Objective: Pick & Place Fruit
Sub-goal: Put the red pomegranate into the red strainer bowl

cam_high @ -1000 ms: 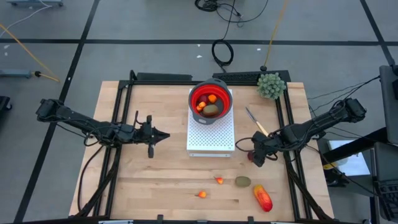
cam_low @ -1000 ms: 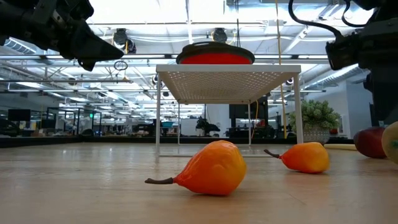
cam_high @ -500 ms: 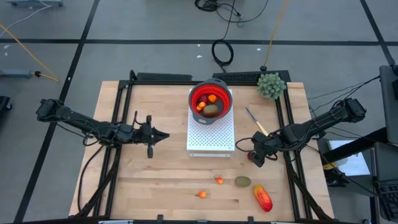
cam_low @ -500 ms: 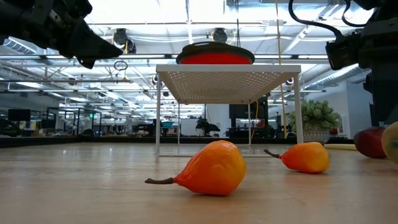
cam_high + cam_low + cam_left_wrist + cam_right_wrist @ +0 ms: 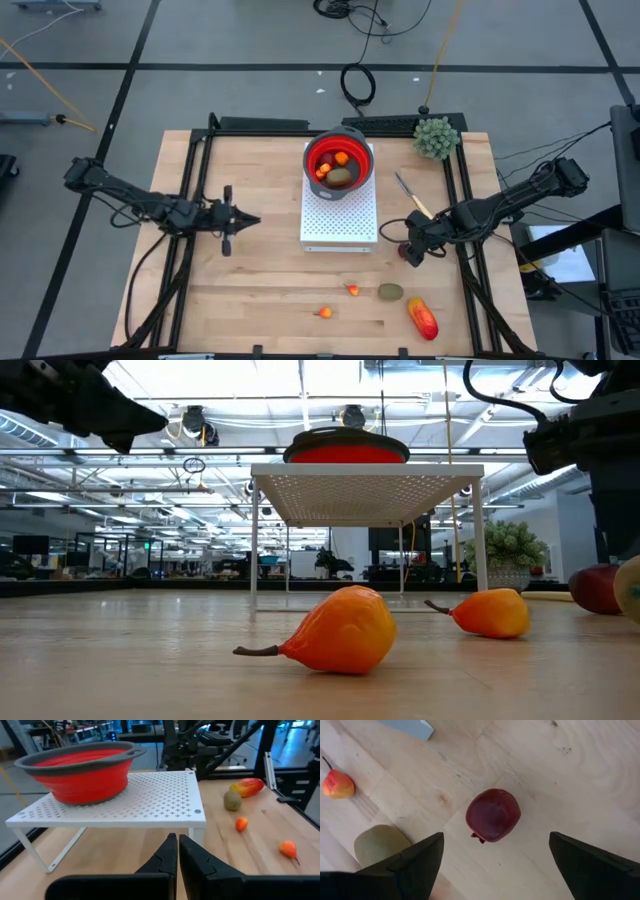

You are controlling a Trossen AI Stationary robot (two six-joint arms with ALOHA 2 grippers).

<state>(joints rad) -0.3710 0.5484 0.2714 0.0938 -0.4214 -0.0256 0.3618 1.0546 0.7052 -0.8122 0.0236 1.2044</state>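
From above, a pale wooden worktop (image 5: 270, 290) stands on grey floor strewn with cables. A white perforated rack (image 5: 339, 215) at its centre carries a red bowl (image 5: 339, 160) holding fruit; a spiky green plant (image 5: 436, 137) sits at the far right corner, a yellow-handled knife (image 5: 411, 197) beside the rack. Two tiny orange fruits, a brown-green oval (image 5: 390, 292) and a red-orange oblong (image 5: 422, 317) lie near the front edge. The left gripper (image 5: 238, 219) hovers left of the rack, fingers pressed together. The right gripper (image 5: 407, 248) hangs over a dark-red ball (image 5: 493, 815), fingers spread wide either side.

At table height, an orange pear (image 5: 335, 630) lies foremost before a ceiling-lit hall.
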